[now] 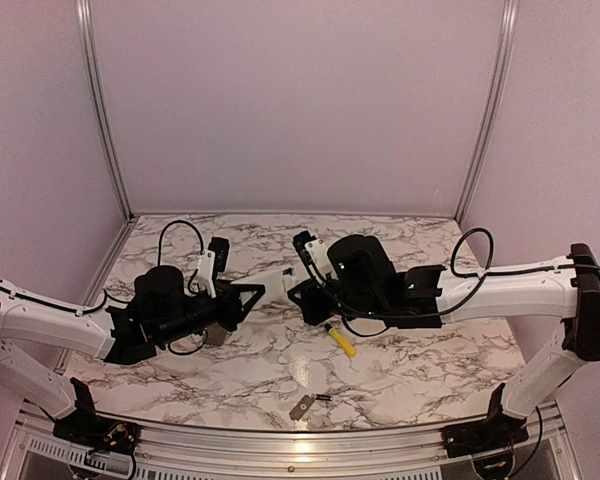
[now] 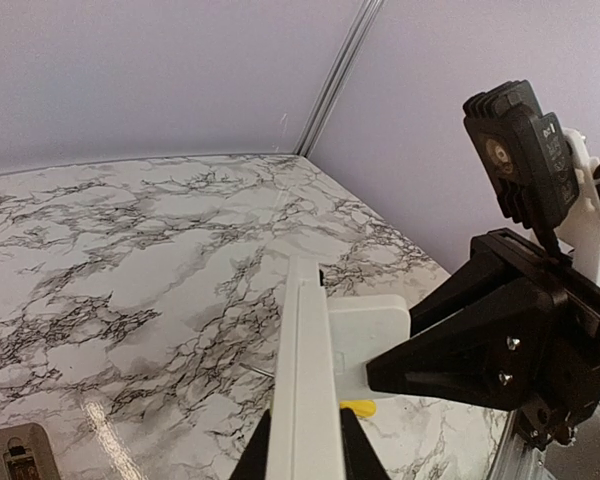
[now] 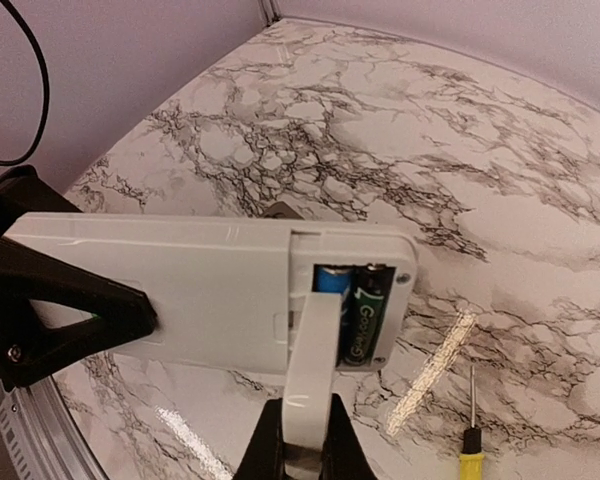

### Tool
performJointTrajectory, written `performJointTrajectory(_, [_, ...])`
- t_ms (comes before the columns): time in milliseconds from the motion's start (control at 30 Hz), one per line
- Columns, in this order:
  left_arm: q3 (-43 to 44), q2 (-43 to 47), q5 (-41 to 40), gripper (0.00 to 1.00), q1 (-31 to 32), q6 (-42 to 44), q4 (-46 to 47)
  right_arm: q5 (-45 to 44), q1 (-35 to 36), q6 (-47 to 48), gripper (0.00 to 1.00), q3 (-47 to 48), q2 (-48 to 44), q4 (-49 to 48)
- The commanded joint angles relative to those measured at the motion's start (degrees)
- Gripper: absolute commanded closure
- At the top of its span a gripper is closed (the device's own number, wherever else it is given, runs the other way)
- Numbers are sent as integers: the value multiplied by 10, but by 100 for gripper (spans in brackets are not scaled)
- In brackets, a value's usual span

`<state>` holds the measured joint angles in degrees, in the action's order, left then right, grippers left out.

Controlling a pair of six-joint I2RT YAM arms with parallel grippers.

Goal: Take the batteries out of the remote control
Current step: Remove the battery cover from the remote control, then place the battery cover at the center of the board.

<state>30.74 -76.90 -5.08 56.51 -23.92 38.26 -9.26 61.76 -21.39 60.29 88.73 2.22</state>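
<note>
My left gripper (image 2: pixel 305 440) is shut on the white remote control (image 3: pixel 180 290) and holds it on edge above the table. The battery bay at the remote's far end is uncovered. In it lie a blue battery (image 3: pixel 332 278) and a dark battery (image 3: pixel 368 305), side by side. My right gripper (image 3: pixel 305 440) is shut on a flat white strip (image 3: pixel 315 350). The strip's tip reaches into the bay over the blue battery. In the top view the two grippers, left (image 1: pixel 242 293) and right (image 1: pixel 298 292), meet at the remote control (image 1: pixel 268 279).
A yellow-handled screwdriver (image 1: pixel 340 340) lies on the marble table below the right gripper. A grey cover plate (image 1: pixel 301 408) lies near the front edge, with a slim dark battery (image 1: pixel 323 399) beside it. The right wrist camera (image 2: pixel 525 150) hangs close to the remote's end.
</note>
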Motion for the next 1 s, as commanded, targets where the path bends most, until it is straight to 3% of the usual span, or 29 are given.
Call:
performJointTrajectory(0, [19, 7, 4, 100, 4, 12, 19, -4, 1, -3, 100, 9, -14, 2])
performJointTrajectory(600, [17, 11, 37, 100, 5, 7, 23, -226, -6, -60, 100, -79, -99, 173])
performJointTrajectory(967, [1, 16, 27, 100, 5, 3, 33, -283, -32, -115, 100, -124, -78, 261])
